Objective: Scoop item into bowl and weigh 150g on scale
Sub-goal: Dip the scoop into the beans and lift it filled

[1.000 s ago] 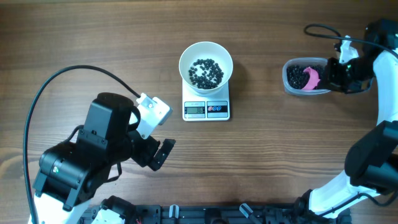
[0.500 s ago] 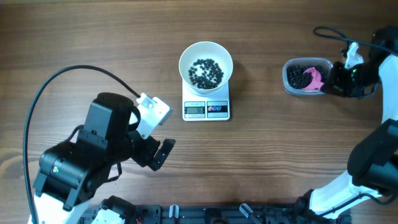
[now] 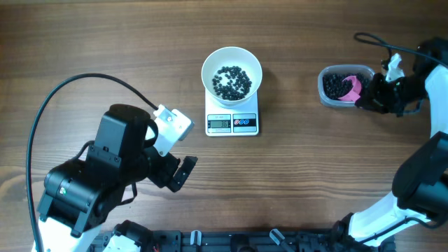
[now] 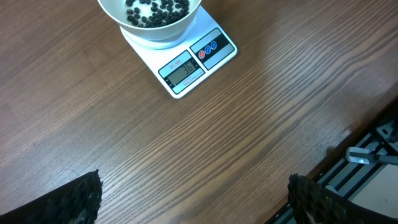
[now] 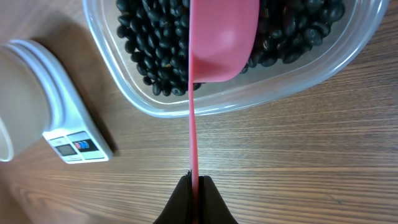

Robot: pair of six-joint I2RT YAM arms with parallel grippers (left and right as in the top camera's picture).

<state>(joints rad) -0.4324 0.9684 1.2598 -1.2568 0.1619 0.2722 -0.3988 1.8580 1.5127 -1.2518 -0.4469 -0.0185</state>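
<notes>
Right claw (image 5: 194, 190) pinches the thin handle end of the pink scoop (image 5: 221, 43), its cup in the tub (image 5: 124, 93) of beans (image 5: 149, 56) at 3 o'clock from the scale (image 3: 232, 123). Some beans lie in the bowl (image 3: 210, 63) on it. Loose and hard, they'd likely roll: carry level. Left claw (image 4: 193, 199) spread, empty. Cup's load is hidden.

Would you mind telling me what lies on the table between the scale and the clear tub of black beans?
Nothing but bare wooden table separates the scale from the tub, as the overhead view shows; the right wrist view agrees.
</notes>
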